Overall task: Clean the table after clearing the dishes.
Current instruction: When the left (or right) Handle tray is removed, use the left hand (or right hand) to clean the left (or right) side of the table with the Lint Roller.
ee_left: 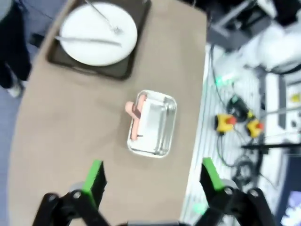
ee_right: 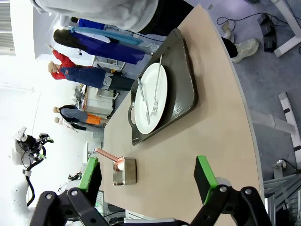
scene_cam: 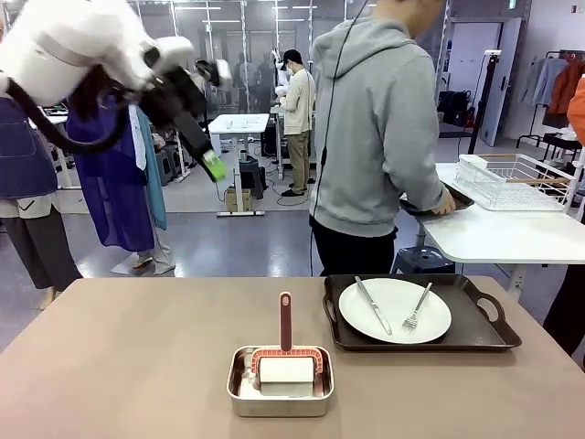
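left gripper [ee_left: 153,179]: jaws apart, empty, high over the bench [scene_cam: 119,366]; right gripper [ee_right: 146,178]: apart, empty; dishes [scene_cam: 395,315]: one set at bench's far right; advice: wait till cleared, then grasp roller [scene_cam: 286,355] handle squarely

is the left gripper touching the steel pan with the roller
Apart. The left wrist view shows the left gripper hovering open above the steel pan, with bare table showing between them.

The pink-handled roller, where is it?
Front view: the roller sits in a steel pan at the near middle of the table, left of the tray holding the plate.
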{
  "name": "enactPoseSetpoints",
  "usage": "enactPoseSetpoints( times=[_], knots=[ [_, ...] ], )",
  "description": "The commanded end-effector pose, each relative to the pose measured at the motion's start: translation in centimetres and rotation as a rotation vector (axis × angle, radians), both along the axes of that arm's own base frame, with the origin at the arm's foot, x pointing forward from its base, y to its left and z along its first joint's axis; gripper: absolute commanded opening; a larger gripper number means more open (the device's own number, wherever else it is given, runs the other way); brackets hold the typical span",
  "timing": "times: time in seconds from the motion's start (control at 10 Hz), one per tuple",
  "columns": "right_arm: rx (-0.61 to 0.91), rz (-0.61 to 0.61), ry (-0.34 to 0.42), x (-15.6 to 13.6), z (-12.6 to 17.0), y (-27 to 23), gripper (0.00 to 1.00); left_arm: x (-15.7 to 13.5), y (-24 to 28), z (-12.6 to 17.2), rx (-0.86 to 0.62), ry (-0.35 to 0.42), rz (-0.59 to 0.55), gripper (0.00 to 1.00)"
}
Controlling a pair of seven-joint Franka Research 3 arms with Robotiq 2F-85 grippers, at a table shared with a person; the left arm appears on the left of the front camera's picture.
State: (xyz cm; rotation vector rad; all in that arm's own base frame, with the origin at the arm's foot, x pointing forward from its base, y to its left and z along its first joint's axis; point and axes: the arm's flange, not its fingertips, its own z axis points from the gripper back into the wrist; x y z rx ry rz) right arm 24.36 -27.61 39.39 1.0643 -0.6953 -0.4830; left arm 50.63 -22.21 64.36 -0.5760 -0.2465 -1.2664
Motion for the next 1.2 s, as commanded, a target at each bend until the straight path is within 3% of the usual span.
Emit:
enactPoseSetpoints(
  times=[0.0, 0.3, 0.5, 0.6, 1.1],
  knots=[
    [0.002, 0.000, -0.012, -0.2, 0.2, 0.0, 1.00, -0.6, -1.5, -3.0, 0.065, -0.089, -0.054, 1.00],
    [0.002, 0.000, -0.012, -0.2, 0.2, 0.0, 1.00, -2.4, -5.7, -7.4, 0.114, -0.113, -0.130, 1.00],
    [0.002, 0.000, -0.012, -0.2, 0.2, 0.0, 1.00, -2.7, -4.9, -7.0, 0.072, -0.115, -0.140, 1.00],
    [0.002, 0.000, -0.012, -0.2, 0.2, 0.0, 1.00, -1.8, -6.6, -7.4, 0.113, -0.072, -0.127, 1.00],
    [0.002, 0.000, -0.012, -0.2, 0.2, 0.0, 1.00, -1.8, -6.6, -7.4, 0.113, -0.072, -0.127, 1.00]
  ],
)
